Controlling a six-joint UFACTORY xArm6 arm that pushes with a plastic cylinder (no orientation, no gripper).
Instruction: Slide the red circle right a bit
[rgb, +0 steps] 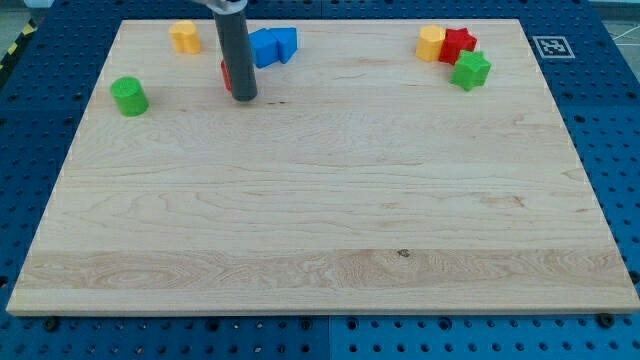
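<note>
On a pale wooden board (320, 200) laid over a blue perforated table (610, 120), a green cylinder block (129, 96) sits near the view's left edge, with a yellow block (184, 37) at its 1 o'clock, toward the view's top. The arm's straight dark rod stands next, my tip (244, 99) planted on the board; there are no fingers to open or close, and the rod has hold of nothing. The red circle block (226, 75), the task's target, shows only as a sliver at the rod's left edge, at about 10 o'clock from my tip and mostly hidden behind the rod. Two blue blocks (272, 46), a cube and a triangle, lie touching just beyond, at 1 o'clock from my tip. Far to the view's right cluster a second yellow block (431, 43), a red star-like block (459, 44) and a green star-like block (470, 70). A clean rightward nudge likely calls for my tip to reach the circle's left side, at 9 o'clock, then push briefly, stopping short of the blue blocks.
</note>
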